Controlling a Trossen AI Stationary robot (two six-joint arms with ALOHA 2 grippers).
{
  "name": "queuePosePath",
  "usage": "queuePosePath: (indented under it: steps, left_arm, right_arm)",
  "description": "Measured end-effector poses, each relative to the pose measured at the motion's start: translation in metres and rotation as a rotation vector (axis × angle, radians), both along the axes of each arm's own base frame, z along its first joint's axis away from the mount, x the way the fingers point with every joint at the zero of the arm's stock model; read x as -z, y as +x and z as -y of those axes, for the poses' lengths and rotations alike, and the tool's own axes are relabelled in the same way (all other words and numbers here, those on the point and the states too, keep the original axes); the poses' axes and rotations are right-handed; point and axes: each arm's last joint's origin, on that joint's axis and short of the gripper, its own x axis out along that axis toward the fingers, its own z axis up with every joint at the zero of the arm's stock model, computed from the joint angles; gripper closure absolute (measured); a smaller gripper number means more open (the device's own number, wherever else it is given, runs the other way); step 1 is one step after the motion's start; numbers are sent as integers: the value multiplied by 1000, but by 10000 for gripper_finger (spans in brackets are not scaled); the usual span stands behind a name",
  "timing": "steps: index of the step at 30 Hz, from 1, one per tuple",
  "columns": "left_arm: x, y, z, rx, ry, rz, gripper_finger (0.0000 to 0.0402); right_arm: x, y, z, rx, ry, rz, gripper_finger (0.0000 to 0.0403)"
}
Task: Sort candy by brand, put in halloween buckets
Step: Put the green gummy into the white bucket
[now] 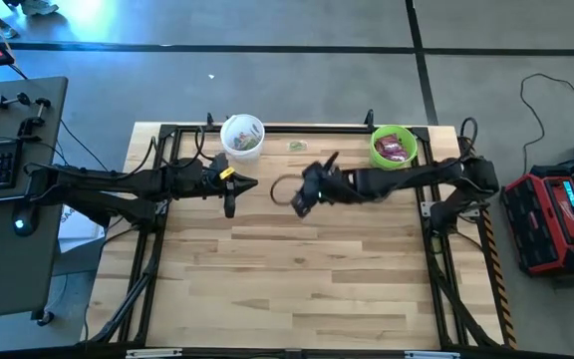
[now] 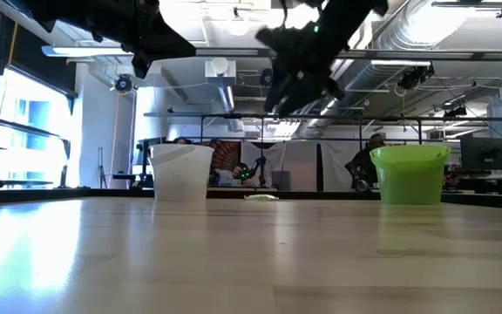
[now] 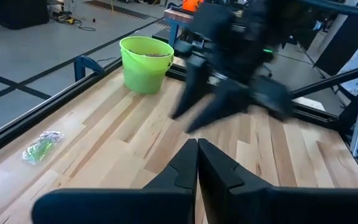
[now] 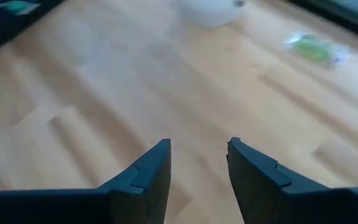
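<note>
Between both buckets, green candy [image 1: 297, 147], right end effector [image 1: 298, 204] open

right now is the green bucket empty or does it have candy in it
Not empty. The high view looks straight down into the green bucket and shows magenta-purple candy inside. How full it is cannot be told.

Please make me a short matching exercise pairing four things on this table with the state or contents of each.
Things:
1. white bucket
2. green bucket
3. left tool
4. right tool

States:
a. open, holding nothing
b. holds magenta packets
c. shut, holding nothing
d. holds small clear-wrapped pieces

Pairs: 1-d, 2-b, 3-c, 4-a
</note>
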Motion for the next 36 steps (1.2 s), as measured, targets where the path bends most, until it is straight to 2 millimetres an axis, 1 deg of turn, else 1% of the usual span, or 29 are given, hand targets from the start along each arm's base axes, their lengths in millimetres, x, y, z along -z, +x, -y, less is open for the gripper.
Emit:
queuePosePath:
  steps: [4, 9, 12, 15, 20, 23, 25, 27, 32, 36]
  left_arm:
    - [0, 0, 0, 1, 6, -2, 392]
    - [0, 0, 0, 3, 44, -10, 378]
    - [0, 0, -1, -13, 57, -17, 370]
    - [2, -1, -3, -55, 68, -35, 363]
    - [3, -2, -4, -110, 81, -58, 356]
    - [4, -3, -5, -127, 79, -64, 355]
    - [4, -3, -5, -133, 77, -65, 355]
    - [5, -3, -5, -140, 79, -75, 355]
    - [8, -4, -5, -148, 82, -102, 355]
    - [9, -5, -5, -148, 82, -122, 355]
  right_arm:
    - [1, -4, 38, 17, 15, -28, 259]
    - [5, -11, 84, 31, 49, -45, 228]
    - [19, -11, 110, 54, 82, -58, 202]
    - [39, -10, 135, 113, 95, -81, 183]
    - [72, -8, 171, 199, 105, -84, 178]
    - [87, -8, 187, 238, 102, -66, 180]
    - [95, -9, 194, 274, 107, -64, 180]
    - [100, -8, 200, 292, 100, -47, 180]
    - [108, -6, 207, 284, 109, -15, 181]
    - [111, 0, 211, 268, 128, -19, 189]
